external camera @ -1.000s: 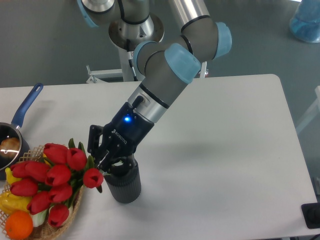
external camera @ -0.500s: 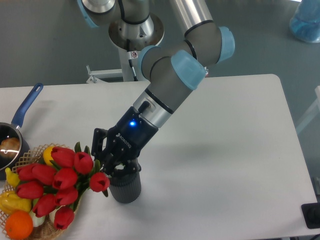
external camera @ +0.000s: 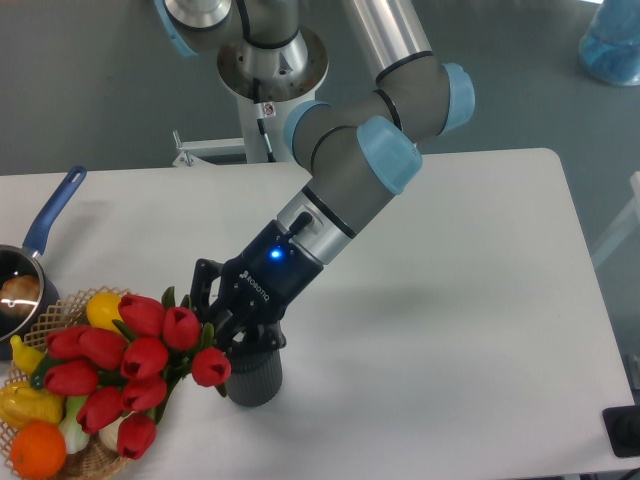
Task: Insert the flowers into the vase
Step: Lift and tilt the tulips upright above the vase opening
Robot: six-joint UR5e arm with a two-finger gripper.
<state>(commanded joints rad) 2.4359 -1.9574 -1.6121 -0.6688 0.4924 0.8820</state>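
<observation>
The flowers, a bunch of red tulip buds on green stems, hung tilted out to the left of the vase, their heads spreading over the wicker basket while the stem ends ran toward the gripper just above the vase's rim. That sideways lean looked like the result of a grip low on the stems, which left the heavy heads free to swing away and kept the stem ends nearest the mouth of the vase. The gripper's fingers were closed around the stems, as far as the dark mass of fingers and leaves allowed a reading. The vase stood upright on the white table, largely hidden at its top by the gripper, so whether any stem had entered it could not be told. In the basket lay toy vegetables, and a blue-handled saucepan sat at the table's left edge, well apart from the vase
</observation>
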